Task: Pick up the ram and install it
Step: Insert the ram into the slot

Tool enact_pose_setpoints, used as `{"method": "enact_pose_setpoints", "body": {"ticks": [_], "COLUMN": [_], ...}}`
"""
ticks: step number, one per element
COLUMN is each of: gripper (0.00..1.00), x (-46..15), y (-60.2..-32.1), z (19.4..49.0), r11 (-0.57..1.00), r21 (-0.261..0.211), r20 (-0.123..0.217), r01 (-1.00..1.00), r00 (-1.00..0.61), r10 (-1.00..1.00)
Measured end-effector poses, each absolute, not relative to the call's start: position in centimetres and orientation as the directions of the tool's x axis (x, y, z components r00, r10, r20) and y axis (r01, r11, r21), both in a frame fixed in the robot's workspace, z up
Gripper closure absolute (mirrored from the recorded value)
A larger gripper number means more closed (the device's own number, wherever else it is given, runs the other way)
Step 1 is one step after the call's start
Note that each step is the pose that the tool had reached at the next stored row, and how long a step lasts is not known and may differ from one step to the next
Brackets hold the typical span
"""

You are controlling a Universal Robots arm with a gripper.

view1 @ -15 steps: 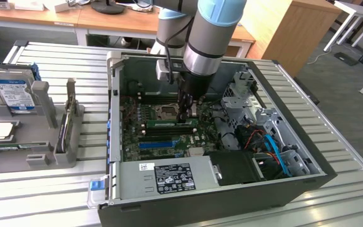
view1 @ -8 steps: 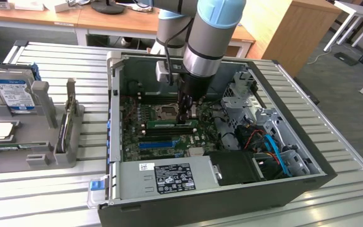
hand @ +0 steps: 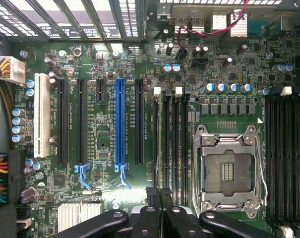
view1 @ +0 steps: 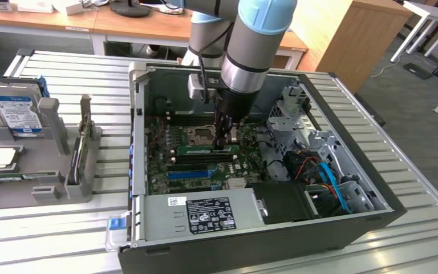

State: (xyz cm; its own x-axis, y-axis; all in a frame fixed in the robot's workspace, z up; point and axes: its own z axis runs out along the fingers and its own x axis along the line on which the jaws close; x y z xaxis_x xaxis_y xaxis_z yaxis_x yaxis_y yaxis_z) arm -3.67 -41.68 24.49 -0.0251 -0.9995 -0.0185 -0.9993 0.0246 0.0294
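Observation:
The ram, a long green stick with a small white label, stands on edge in a memory slot of the motherboard inside the open computer case. My gripper reaches straight down into the case and meets the ram at its end toward the exterior view's right. In the wrist view the two black fingers are pressed together, so the gripper is shut at one end of the black memory slots. Whether the tips pinch the ram or only bear on its top edge I cannot tell.
The bare CPU socket lies beside the memory slots, and a blue expansion slot on their other side. A power supply and a drive cage crowd the case. A grey rack at the exterior view's left holds a hard drive.

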Motion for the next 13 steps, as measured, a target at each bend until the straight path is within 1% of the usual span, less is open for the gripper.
{"method": "enact_pose_setpoints", "body": {"ticks": [13], "gripper": [0.88], "x": [-3.67], "y": [-41.68], "z": [24.45], "r11": [0.012], "r21": [0.029], "r20": [-0.019], "r01": [-1.000], "r00": [-0.012], "r10": [-1.000]}}
